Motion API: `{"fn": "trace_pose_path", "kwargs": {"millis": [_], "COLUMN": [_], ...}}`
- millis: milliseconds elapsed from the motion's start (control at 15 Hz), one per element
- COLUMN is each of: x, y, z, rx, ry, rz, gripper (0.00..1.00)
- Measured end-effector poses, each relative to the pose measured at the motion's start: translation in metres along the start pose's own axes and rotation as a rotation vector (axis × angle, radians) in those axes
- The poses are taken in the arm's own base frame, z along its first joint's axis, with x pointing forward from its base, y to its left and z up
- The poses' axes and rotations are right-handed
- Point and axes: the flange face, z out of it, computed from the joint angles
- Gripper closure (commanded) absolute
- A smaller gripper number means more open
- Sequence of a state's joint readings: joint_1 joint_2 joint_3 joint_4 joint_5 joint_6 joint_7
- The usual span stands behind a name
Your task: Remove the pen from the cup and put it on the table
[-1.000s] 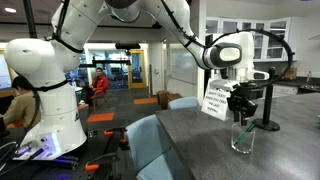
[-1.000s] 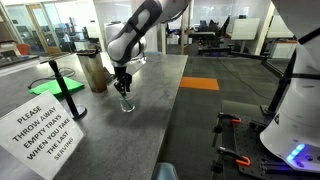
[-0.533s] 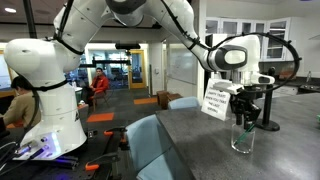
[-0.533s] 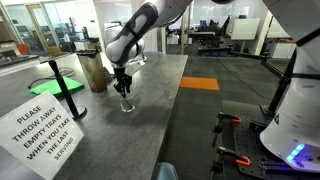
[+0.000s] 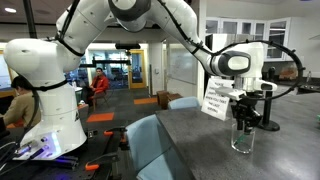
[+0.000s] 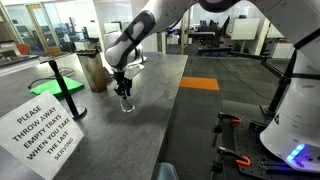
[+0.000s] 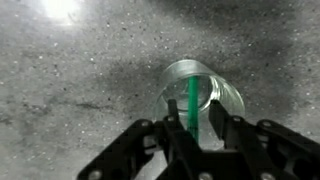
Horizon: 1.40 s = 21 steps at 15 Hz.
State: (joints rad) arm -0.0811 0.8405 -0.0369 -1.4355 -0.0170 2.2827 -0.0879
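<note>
- In the wrist view, the hand (image 7: 197, 130) is running off the bottom edge and covering the pen's (image 7: 192, 97) near end; whether its fingers are pinching it cannot be told.
- In exterior view 2, the pen is showing too small to make out inside the cup (image 5: 241, 139) (image 6: 126, 104).
- The left edge is cropping the printed sign (image 6: 45, 125).

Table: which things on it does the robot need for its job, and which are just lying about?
Job: pen, cup, table, gripper.
Lying about: sign, brown container.
</note>
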Motion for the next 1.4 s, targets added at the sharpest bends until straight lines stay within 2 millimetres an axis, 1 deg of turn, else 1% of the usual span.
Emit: {"fn": "trace_pose_path", "kwargs": {"millis": [67, 133, 200, 267, 333, 400, 533, 867, 1000, 1200, 1400], "x": [0.001, 0.002, 0.003, 0.004, 0.005, 0.006, 0.007, 0.008, 0.01, 0.013, 0.016], "y": [0.0, -0.001, -0.001, 0.0, 0.0, 0.0, 0.001, 0.002, 0.003, 0.005, 0.007], "z": [0.003, 0.005, 0.007, 0.008, 0.009, 0.01, 0.011, 0.01, 0.006, -0.011, -0.039], "rx": [0.001, 0.001, 0.001, 0.001, 0.001, 0.001, 0.001, 0.001, 0.001, 0.002, 0.012], "ry": [-0.001, -0.002, -0.003, -0.003, -0.002, -0.001, 0.0, 0.003, 0.009, 0.034, 0.07], "rz": [0.0, 0.0, 0.0, 0.0, 0.0, 0.001, 0.002, 0.004, 0.004, 0.007, 0.013], "gripper": [0.63, 0.72, 0.89, 0.96, 1.0, 1.0, 0.97, 0.97, 0.97, 0.97, 0.97]}}
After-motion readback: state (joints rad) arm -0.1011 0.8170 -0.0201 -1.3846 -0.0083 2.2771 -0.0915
